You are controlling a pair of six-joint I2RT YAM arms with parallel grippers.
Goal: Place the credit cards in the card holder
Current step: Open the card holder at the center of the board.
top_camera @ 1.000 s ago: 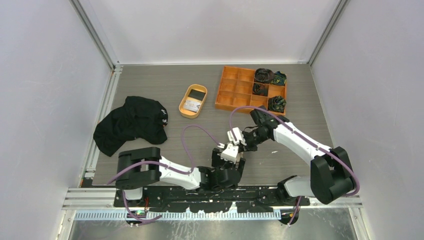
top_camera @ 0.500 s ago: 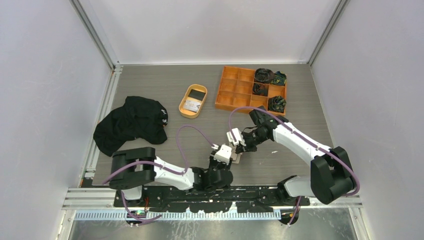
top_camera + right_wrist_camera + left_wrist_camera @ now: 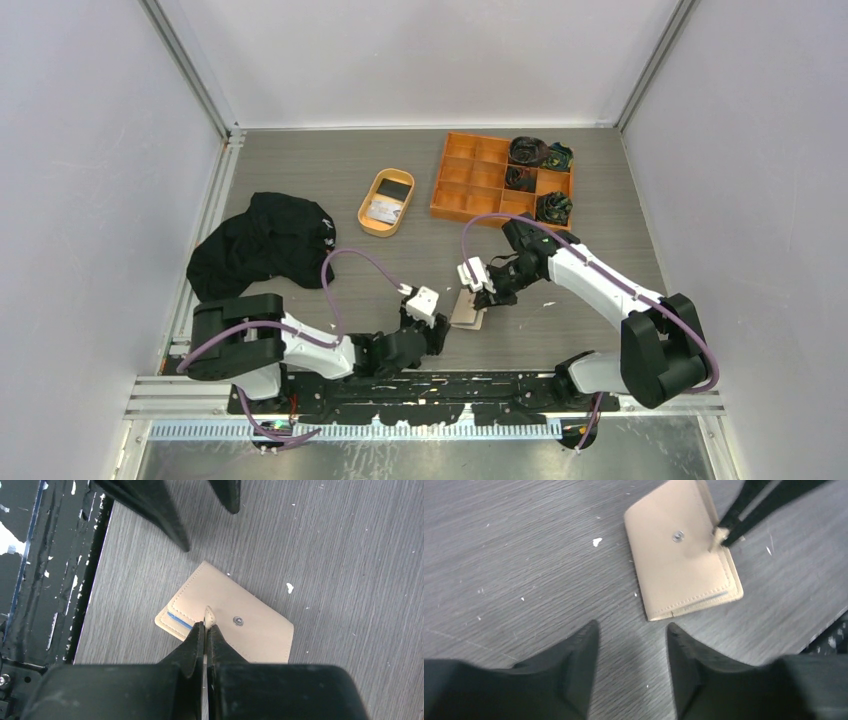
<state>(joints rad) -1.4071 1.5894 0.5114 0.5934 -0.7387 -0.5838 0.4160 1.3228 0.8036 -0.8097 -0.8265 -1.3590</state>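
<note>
In the card holder [image 3: 250,630], blue card [image 3: 179,621], right fingers [image 3: 202,631] pinching its tab [image 3: 209,614], left fingers [image 3: 586,645] parted, empty.

One beige wallet [image 3: 467,310], one oval tray [image 3: 363,213] with two cards [image 3: 384,209], one orange divided box [image 3: 463,178] with four rolled bundles [image 3: 527,151], one black cloth [image 3: 262,248].

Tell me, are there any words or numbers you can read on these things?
No readable text anywhere.
Beige leather-like folding card holder: plain, only a metal snap.
Light grey-white card in oval orange tray: print too small.
Black crumpled cloth: white mark too small.
</note>
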